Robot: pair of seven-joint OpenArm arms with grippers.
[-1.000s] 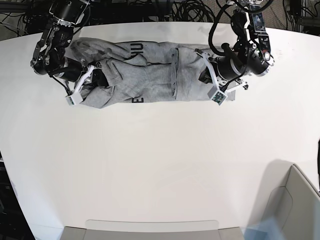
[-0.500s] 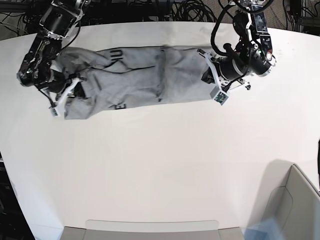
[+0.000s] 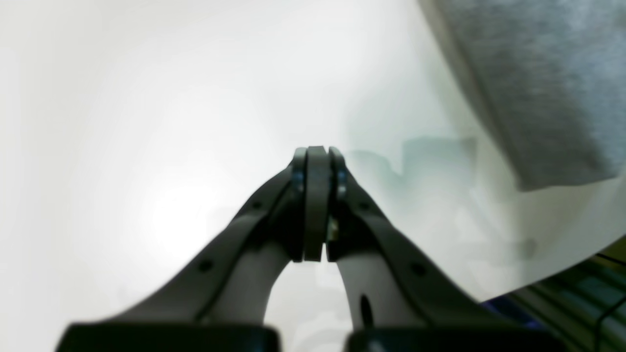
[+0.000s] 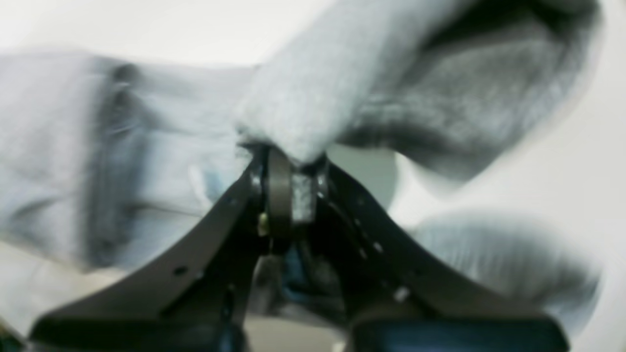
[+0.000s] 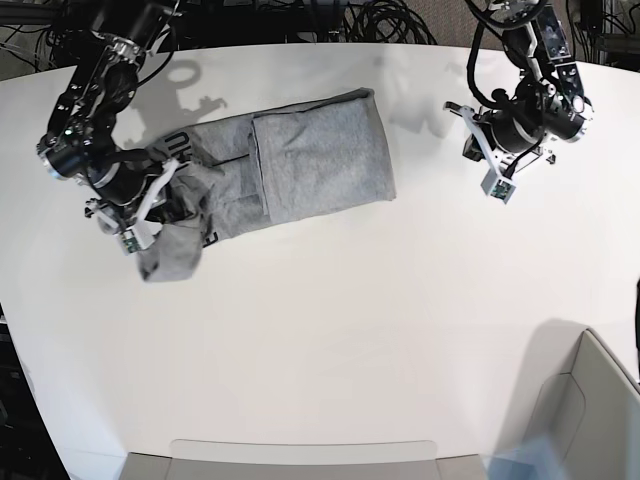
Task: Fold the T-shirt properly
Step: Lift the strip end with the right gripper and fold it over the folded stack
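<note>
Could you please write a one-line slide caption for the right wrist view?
Right gripper pinches a fold of the grey T-shirt, lifting it above the white table.

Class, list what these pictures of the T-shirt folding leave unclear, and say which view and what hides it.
- Lettering on the T-shirt: base view, folds cover all but a few letters.
- How much cloth the right gripper pinches: right wrist view, motion blur.
- Whole shirt: left wrist view, frame edge cuts it to one grey corner beyond the shut left gripper.
- Grey bin: base view, cut off at the corner.
</note>
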